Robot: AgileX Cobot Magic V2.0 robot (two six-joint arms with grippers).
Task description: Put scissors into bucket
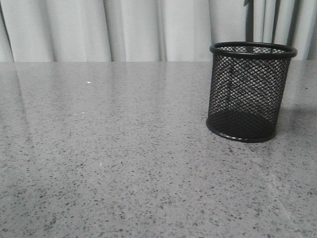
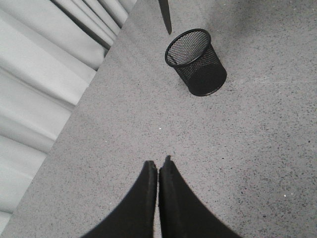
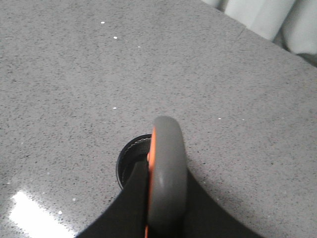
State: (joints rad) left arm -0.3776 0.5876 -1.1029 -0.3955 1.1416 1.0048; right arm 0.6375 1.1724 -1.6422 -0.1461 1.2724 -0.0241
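Observation:
The bucket (image 1: 250, 91), a black wire-mesh cup, stands upright on the grey table at the right; it also shows in the left wrist view (image 2: 195, 61). My right gripper (image 3: 166, 171) is shut on the scissors (image 3: 167, 168), whose grey, orange-lined handle fills the right wrist view. It hangs above the bucket, whose rim (image 3: 130, 153) shows just behind the fingers. A dark blade tip (image 2: 165, 16) points down near the bucket's rim in the left wrist view. My left gripper (image 2: 158, 166) is shut and empty, high over the table, away from the bucket. Neither gripper shows in the front view.
The speckled grey table (image 1: 109, 148) spreads wide to the left and front of the bucket. White curtains (image 1: 124, 29) hang behind the table's far edge. A bright glare patch (image 3: 29, 215) lies on the table surface.

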